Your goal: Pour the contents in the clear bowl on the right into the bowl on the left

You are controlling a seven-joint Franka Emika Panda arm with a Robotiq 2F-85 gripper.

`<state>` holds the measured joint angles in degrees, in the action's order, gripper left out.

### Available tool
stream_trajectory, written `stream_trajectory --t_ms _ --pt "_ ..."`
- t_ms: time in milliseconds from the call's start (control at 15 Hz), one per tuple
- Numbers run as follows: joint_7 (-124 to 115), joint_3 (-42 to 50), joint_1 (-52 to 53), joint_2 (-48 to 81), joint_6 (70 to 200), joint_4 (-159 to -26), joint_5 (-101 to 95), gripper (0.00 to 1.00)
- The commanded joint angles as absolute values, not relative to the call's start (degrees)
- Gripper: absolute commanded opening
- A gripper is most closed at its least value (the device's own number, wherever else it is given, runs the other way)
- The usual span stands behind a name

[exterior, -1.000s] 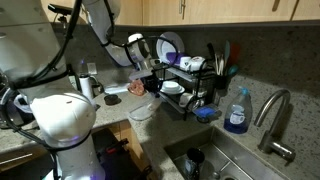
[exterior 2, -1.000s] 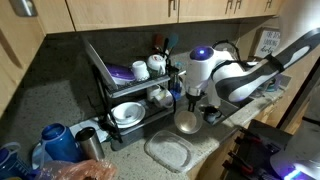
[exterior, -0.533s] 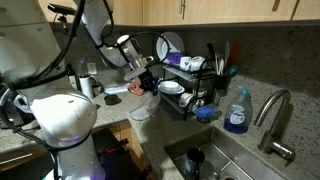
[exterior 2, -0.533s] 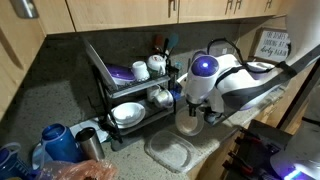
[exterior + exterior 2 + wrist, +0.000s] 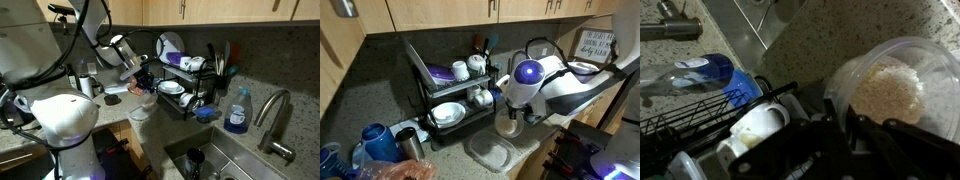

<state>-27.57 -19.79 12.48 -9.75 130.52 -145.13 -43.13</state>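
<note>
Evidently mid-carry: the gripper (image 5: 845, 122) clamps the clear bowl (image 5: 932, 68) by its rim, the contents (image 5: 885, 92) unspilled; next, tip it over the receiving bowl (image 5: 490, 152) at the counter (image 5: 445, 156) edge.

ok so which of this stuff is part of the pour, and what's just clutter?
In the job: tool, held clear bowl, its pale contents, receiving bowl.
Just lying about: dish rack, blue soap bottle, faucet, white mug.

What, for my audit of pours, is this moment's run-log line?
gripper: shut on clear bowl | contents: pale, inside held bowl | receiving bowl: beneath it
</note>
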Motion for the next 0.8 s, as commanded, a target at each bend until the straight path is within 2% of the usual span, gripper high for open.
stream_trajectory --t_ms 0,733 --pt "-30.1 -20.8 13.5 -11.4 127.9 -145.0 -45.6 0.03" --pt "-34.5 -22.6 15.7 -10.9 126.1 -144.5 -51.9 0.03"
